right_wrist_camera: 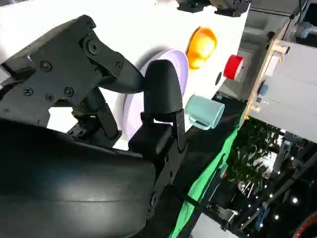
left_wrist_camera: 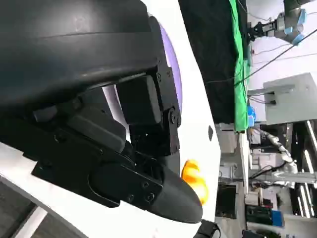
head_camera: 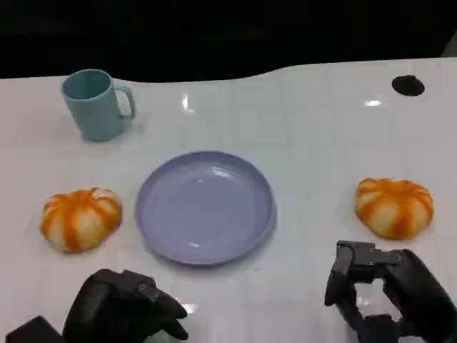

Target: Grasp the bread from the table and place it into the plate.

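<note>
a lavender plate sits mid-table, with one orange-striped bread roll just to its left and a second roll well to its right. a teal mug stands behind the plate's left side. the left hand rests in front of the plate with fingers curled in on nothing, and the right hand hovers in front of the right roll, fingers closed and holding nothing.

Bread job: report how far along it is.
Nothing looks done: the purple plate holds nothing. Nothing is in hand either. The left hand and the right hand sit low near the table's front edge, both without bread. Left to do: grasp a bread, either the left bread or the right bread, and set it in the plate.
</note>
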`<move>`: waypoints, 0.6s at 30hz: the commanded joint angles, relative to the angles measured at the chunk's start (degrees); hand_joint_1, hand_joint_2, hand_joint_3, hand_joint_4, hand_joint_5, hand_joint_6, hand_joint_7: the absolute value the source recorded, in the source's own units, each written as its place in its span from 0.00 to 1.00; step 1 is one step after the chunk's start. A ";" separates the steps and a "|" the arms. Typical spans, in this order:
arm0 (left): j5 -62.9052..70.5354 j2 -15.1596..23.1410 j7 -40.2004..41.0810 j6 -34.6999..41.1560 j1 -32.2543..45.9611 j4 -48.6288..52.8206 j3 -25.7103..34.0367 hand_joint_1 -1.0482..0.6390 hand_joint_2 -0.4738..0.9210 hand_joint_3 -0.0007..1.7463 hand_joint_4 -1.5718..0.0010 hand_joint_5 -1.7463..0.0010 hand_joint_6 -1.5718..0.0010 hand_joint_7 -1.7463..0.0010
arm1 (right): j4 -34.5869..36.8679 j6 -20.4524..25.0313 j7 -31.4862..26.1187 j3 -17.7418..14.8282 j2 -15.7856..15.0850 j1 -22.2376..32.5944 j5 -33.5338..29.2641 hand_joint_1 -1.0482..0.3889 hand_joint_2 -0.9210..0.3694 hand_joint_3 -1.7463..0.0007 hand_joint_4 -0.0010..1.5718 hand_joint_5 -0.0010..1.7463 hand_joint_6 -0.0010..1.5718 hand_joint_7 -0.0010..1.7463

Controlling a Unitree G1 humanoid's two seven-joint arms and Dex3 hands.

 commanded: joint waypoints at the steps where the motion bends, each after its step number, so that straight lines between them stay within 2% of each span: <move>1: -0.17 0.89 0.02 -0.02 0.03 -0.28 0.33 0.00 0.99 0.00 0.08 0.63 0.00 0.87 | -0.30 -0.15 -0.39 -0.62 -0.61 0.07 -0.22 0.62 0.38 0.26 0.55 0.98 0.52 0.81; 18: -0.15 1.03 -0.07 0.18 -0.25 -0.02 0.32 0.00 0.99 0.00 0.08 0.63 0.00 0.87 | 1.05 -1.45 -0.13 -0.75 -0.74 -0.74 0.05 0.62 0.38 0.27 0.56 1.00 0.52 0.81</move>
